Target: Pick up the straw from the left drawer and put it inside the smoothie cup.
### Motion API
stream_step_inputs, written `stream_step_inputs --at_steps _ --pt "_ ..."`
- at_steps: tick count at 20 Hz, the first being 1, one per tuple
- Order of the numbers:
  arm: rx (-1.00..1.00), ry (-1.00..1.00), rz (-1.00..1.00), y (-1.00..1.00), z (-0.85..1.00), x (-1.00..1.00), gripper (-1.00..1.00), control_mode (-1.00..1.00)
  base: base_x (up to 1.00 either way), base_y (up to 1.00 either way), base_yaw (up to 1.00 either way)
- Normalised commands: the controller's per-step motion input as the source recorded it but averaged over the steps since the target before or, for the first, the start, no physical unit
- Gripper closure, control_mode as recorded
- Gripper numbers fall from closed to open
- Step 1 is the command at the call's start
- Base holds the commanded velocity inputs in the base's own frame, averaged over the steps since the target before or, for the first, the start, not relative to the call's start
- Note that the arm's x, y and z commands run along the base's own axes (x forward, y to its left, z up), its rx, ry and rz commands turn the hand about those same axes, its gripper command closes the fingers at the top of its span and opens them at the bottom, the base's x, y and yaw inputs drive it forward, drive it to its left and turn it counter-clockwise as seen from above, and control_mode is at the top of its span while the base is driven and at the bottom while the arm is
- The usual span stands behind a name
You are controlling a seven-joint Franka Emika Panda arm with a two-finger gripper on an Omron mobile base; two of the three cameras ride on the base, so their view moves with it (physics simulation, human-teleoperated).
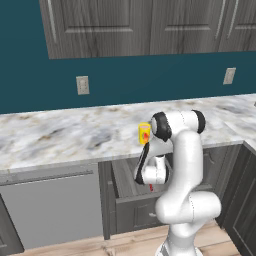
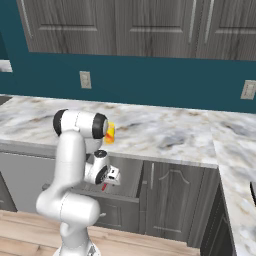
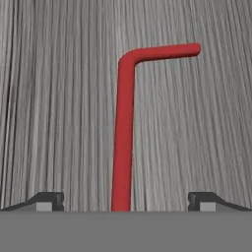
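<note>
Gripper, jaws spread wide at the hand view's bottom, straddles the red straw lying in the left drawer, untouched.

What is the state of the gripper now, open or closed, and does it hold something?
Gripper: open, holding nothing; its fingertips stand wide apart on either side of the red straw, which lies on the floor of the left drawer.
</note>
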Motion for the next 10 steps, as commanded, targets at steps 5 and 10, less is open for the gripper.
stream_step_inputs --at_steps 5,10 --pt "0.00 0.00 0.00 0.01 -0.24 0.18 -1.00 -1.00 0.00 0.00 0.00" --pt "0.00 0.00 -0.01 0.03 -0.26 0.19 1.00 -1.00 0.00 0.00 0.00"
